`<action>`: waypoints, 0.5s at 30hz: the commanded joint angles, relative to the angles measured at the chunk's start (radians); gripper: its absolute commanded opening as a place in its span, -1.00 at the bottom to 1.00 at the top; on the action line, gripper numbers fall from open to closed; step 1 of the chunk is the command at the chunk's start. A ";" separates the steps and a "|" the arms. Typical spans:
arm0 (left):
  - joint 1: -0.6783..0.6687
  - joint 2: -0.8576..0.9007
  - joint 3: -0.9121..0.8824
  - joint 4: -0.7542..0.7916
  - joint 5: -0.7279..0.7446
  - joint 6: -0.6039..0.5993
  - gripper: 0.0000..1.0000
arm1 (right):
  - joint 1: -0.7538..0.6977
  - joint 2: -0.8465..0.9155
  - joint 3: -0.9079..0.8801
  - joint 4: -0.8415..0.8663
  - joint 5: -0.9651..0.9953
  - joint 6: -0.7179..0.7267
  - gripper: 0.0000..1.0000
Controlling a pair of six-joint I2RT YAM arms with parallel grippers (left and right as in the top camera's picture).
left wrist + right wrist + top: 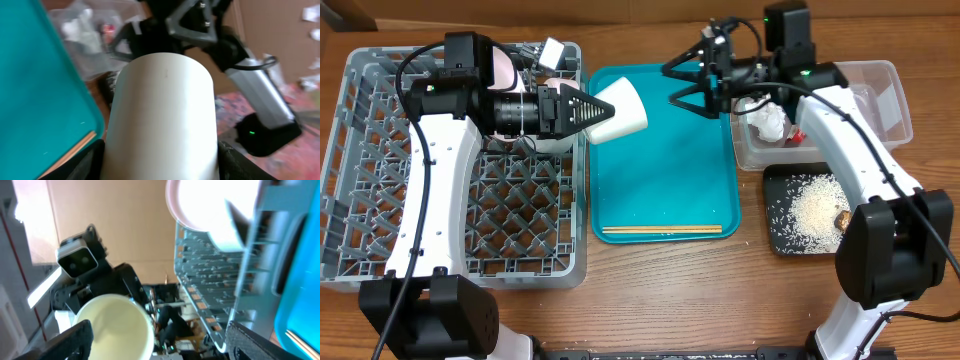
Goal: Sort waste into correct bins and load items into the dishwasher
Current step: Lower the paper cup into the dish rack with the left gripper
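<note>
**Overhead view, read from the table's front edge to its back.**

Two chopsticks (662, 230) lie side by side across the front of the teal serving tray (660, 180), parallel to its near rim. To the right, on the table (650, 320), the black tray (778, 215) holds a heap of rice grains (812, 208). A brown lump (842, 217) sits at the heap's right edge. To the left stands the grey dish rack (380, 200), its front rows showing only bare lattice.

Farther back, the left fingers (570, 104) are clamped on the small white cup (618, 112), gripping it near its closed end. The cup is held on its side in the air, above the serving tray's back left corner and just beside the rack's right wall. Its mouth is turned toward the right arm. In the left wrist view, the cup's wall fills the whole gap between the two fingers.

The right fingers (685, 72) stand wide apart and hold nothing. They face the cup across a short gap, and the right wrist view looks straight into the cup's mouth.

At the back right, behind the black tray, sits the clear tub (880, 90), with a crumpled tissue (770, 120) in its left end. At the back of the rack a pink plate (505, 65) shows, largely hidden by the left arm.
</note>
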 commanded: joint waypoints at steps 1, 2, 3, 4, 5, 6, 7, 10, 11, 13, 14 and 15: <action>0.010 -0.012 0.016 -0.013 -0.199 -0.033 0.06 | -0.031 -0.019 0.006 -0.116 0.060 -0.168 0.77; 0.011 -0.014 0.024 -0.027 -0.229 -0.033 0.05 | -0.032 -0.019 0.006 -0.154 0.087 -0.193 0.78; 0.011 -0.015 0.039 -0.056 -0.274 -0.033 0.04 | -0.032 -0.019 0.006 -0.196 0.119 -0.217 0.79; 0.011 -0.015 0.060 -0.093 -0.321 -0.032 0.03 | -0.032 -0.019 0.006 -0.235 0.151 -0.242 0.79; 0.011 -0.015 0.087 -0.134 -0.372 -0.032 0.04 | -0.032 -0.019 0.006 -0.260 0.172 -0.254 0.80; 0.011 -0.015 0.124 -0.190 -0.442 -0.032 0.03 | -0.032 -0.019 0.006 -0.292 0.199 -0.273 0.80; 0.011 -0.015 0.166 -0.251 -0.513 -0.032 0.04 | -0.032 -0.019 0.006 -0.322 0.224 -0.290 0.80; 0.011 -0.015 0.303 -0.431 -0.718 -0.032 0.06 | -0.032 -0.019 0.006 -0.380 0.277 -0.323 0.83; 0.010 -0.016 0.352 -0.492 -0.783 -0.034 0.07 | -0.032 -0.019 0.006 -0.398 0.293 -0.332 0.85; 0.009 -0.021 0.414 -0.542 -0.860 -0.066 0.07 | -0.032 -0.019 0.006 -0.435 0.332 -0.346 0.85; 0.008 -0.038 0.413 -0.542 -0.870 -0.085 0.10 | -0.032 -0.019 0.006 -0.448 0.351 -0.346 0.86; 0.008 -0.051 0.414 -0.542 -0.890 -0.106 0.11 | -0.032 -0.019 0.006 -0.462 0.372 -0.346 0.87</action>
